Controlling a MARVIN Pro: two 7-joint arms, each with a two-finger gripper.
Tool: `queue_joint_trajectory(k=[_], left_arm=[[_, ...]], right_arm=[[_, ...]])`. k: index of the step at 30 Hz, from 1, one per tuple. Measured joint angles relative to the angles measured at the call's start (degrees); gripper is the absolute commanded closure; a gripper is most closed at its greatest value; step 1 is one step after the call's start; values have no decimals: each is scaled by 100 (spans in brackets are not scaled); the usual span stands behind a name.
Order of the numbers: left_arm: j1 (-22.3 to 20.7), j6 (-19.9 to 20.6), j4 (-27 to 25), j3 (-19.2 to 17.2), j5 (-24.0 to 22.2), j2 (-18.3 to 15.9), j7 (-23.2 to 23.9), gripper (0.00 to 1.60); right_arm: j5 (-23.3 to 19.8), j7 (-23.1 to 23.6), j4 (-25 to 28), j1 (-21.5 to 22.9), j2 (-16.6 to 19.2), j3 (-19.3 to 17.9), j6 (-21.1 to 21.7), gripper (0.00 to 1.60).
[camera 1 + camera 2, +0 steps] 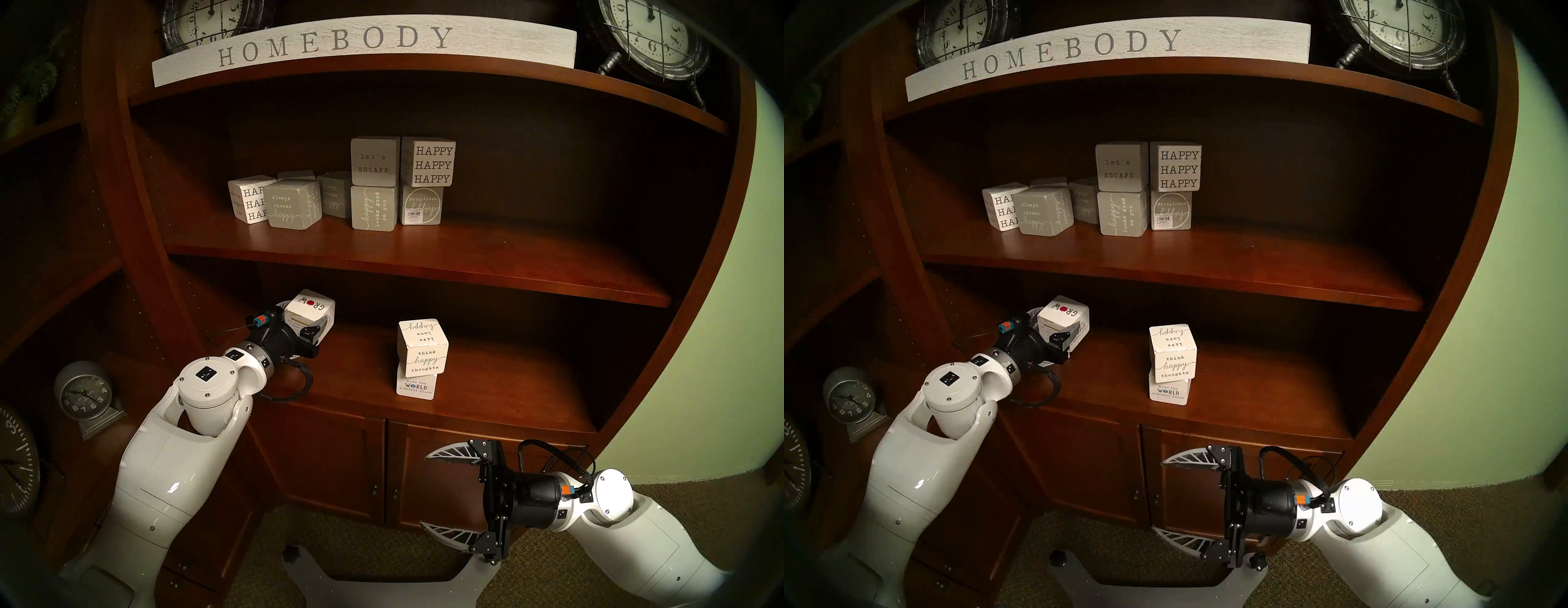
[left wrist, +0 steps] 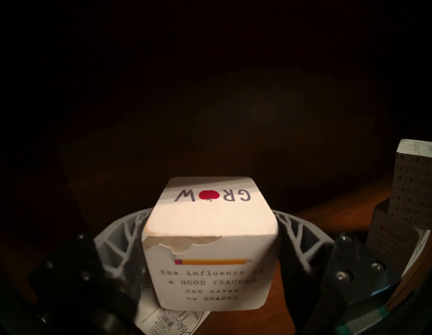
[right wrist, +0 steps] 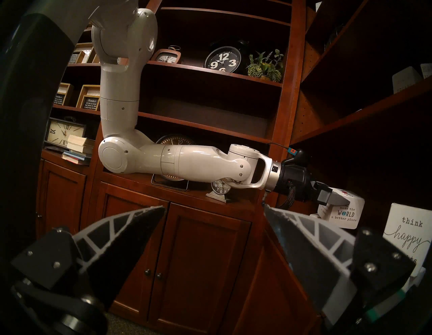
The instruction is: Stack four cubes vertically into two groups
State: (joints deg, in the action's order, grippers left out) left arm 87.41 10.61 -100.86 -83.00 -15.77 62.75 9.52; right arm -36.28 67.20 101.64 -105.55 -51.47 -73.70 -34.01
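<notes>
A tall bookcase (image 1: 424,254) of dark reddish wood fills the scene, its shelves deep and shadowed under dim, warm light. On the top shelf a white HOMEBODY sign (image 1: 339,46) leans between two round caged clocks (image 1: 649,38). Below the shelves sit panelled cabinet doors (image 1: 339,463) with small dark knobs. A pale green wall (image 1: 700,339) stands to the right, and brownish carpet (image 1: 551,564) covers the floor. A neighbouring unit holds a small silver alarm clock (image 1: 82,395), a black-faced clock (image 3: 222,59), a potted plant (image 3: 265,64), stacked books (image 3: 78,149) and framed signs (image 3: 90,99).
</notes>
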Motion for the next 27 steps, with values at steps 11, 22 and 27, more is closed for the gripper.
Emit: queue_joint_trajectory(k=[11, 22, 27], left_arm=[[-101, 29, 142, -135, -116, -20, 88, 160], [-229, 27, 359, -259, -258, -51, 264, 160], [-257, 26, 429, -313, -287, -63, 301, 160]], right_arm=[[2, 9, 0, -4, -9, -9, 5, 0], [4, 20, 0, -8, -19, -18, 10, 0], [5, 26, 0, -9, -24, -23, 13, 0]])
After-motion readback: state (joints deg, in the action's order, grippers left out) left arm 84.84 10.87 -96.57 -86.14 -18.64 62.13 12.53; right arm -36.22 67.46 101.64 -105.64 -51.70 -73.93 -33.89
